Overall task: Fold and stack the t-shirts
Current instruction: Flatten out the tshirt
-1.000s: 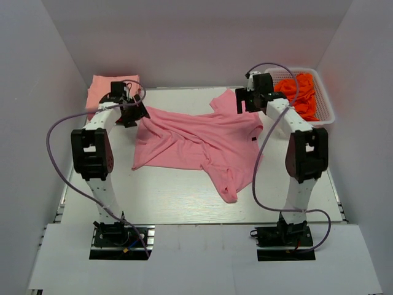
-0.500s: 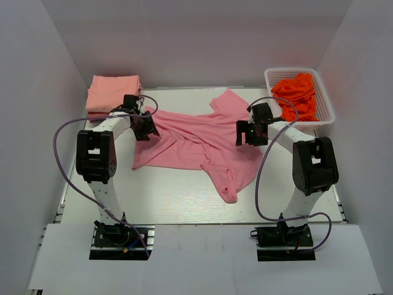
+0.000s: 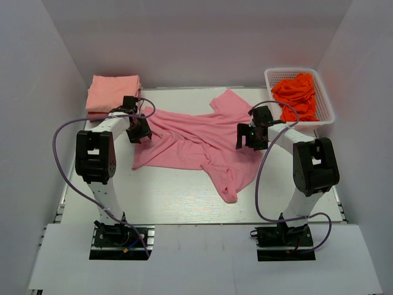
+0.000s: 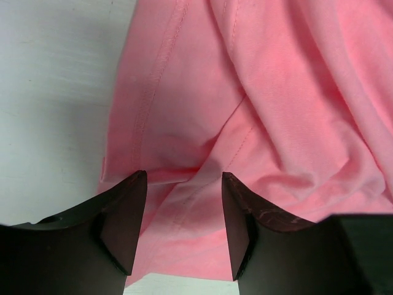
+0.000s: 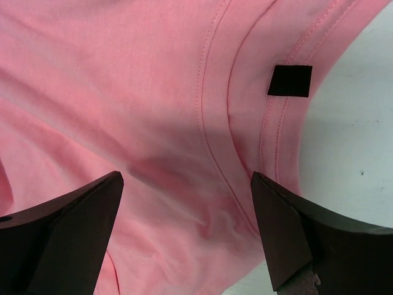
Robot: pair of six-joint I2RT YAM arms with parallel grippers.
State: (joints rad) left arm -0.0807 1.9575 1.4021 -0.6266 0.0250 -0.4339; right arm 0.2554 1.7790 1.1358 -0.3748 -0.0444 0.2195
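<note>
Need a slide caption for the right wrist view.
Right fingers open over the neckline of the rose-pink cloth t-shirt, near its small black rectangular tag and white tabletop.

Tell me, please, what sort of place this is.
Probably a robot lab's test cell: plain white walls box in a white table, with staged laundry: a rose-pink t-shirt spread out, a white basket of orange-red shirts.

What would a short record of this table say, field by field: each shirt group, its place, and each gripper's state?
Pink t-shirt: spread out, rumpled, mid-table
Peach shirts: folded pile, far left corner
Orange-red shirts: heaped in white basket, far right
Left gripper: open, over a stitched edge of the pink t-shirt
Right gripper: open wide, over the collar near its black tag
</note>
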